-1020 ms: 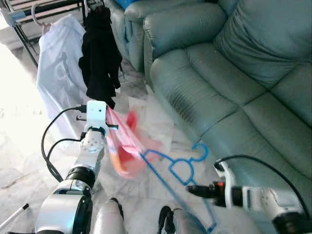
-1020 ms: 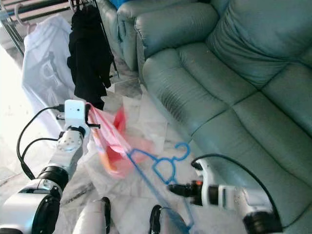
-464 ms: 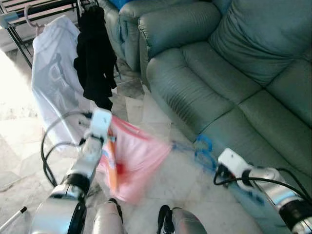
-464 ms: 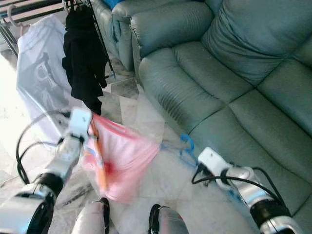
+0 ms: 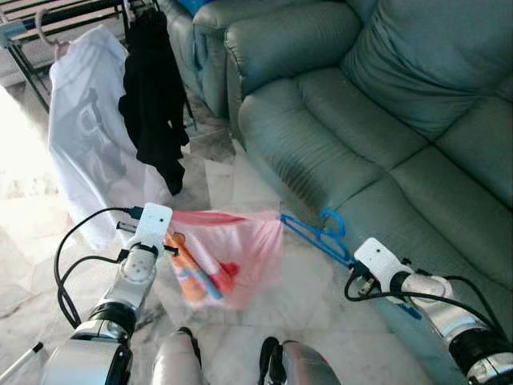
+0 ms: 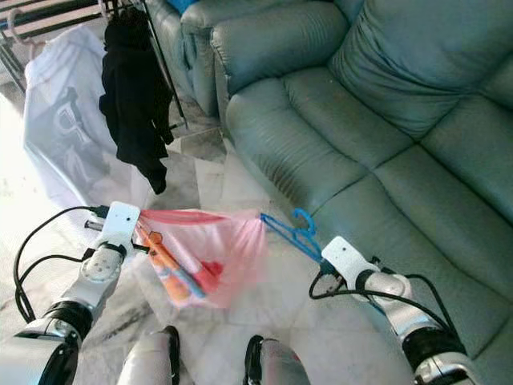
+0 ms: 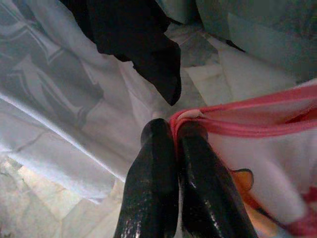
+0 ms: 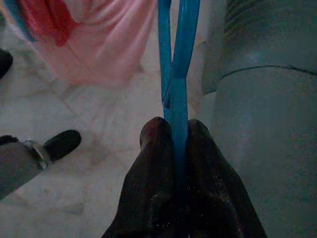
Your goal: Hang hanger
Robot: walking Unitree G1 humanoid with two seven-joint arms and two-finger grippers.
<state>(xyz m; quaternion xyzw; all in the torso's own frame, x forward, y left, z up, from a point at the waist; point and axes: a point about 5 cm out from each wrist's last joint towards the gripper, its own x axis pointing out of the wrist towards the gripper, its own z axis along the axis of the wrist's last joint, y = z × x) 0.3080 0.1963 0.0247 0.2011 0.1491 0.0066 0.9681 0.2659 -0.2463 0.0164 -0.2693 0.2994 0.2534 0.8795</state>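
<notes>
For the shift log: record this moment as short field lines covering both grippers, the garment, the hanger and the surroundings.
left gripper: shut on the pink garment's edge
right gripper: shut on the blue hanger
garment: stretched between both arms above the floor, one end on the hanger
rack: ahead on the robot's left, holding a white shirt and a black garment
sofa: green, on the robot's right

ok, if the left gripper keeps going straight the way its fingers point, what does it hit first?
Probably the hanging black garment: its lower tip sits just past the left gripper, whose fingers are pinched on the pink garment's edge. The white printed shirt hangs beside that line. Depth is unclear.
</notes>
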